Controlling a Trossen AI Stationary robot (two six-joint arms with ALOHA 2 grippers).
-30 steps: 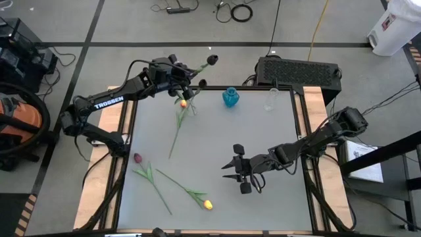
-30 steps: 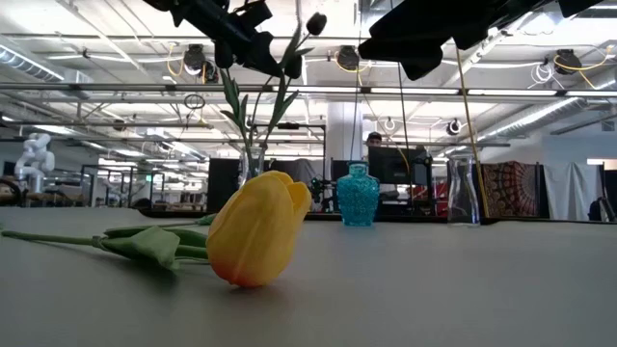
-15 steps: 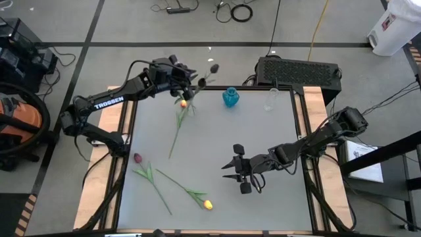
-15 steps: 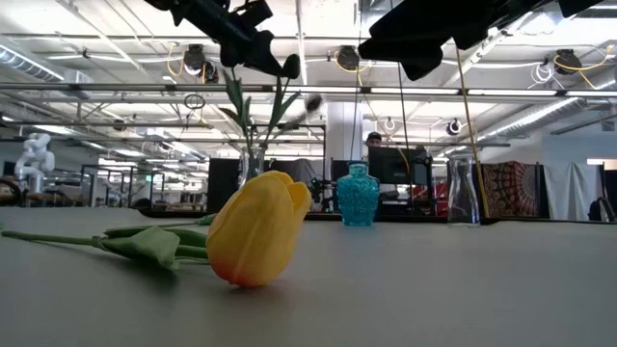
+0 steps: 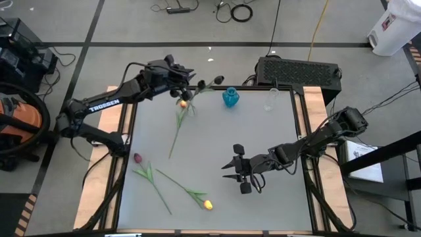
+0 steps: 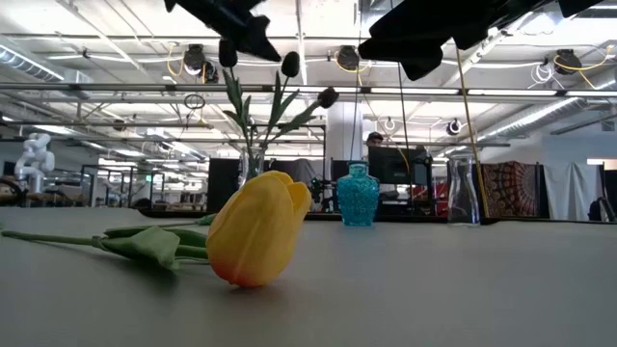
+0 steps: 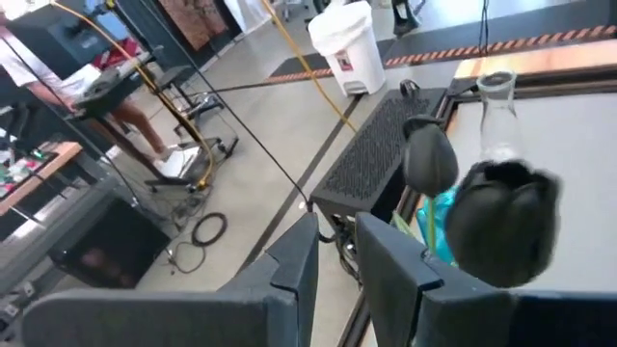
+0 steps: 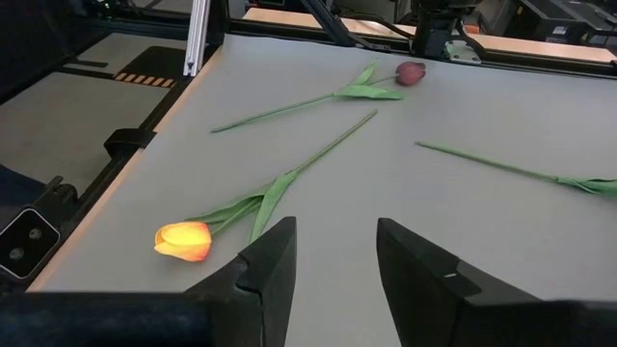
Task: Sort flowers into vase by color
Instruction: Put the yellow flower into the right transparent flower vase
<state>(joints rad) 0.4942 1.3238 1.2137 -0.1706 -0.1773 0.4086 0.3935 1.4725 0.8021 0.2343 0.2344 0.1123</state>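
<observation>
Black tulips (image 6: 328,96) stand with their stems in a clear vase (image 6: 253,164) at the table's far left, heads (image 5: 220,80) leaning out over the far edge. My left gripper (image 5: 186,74) hovers open just above them, nothing between its fingers (image 7: 294,265); two black heads (image 7: 501,222) show close ahead. Three flowers lie flat on the table: a yellow tulip (image 5: 183,103) beside that vase, a dark red one (image 5: 137,158) and another yellow one (image 5: 208,205) near the front. My right gripper (image 5: 231,168) hangs open over mid-table.
A blue vase (image 5: 229,97) and an empty clear bottle vase (image 5: 272,99) stand along the far edge. A black box (image 5: 299,69) sits just behind the table. Bare tabletop lies between the vases and my right gripper.
My left gripper has risen a little. The black tulip that stood high against its fingers has come free: its head has dropped and tipped toward the right, and it now leans out of the clear vase.
</observation>
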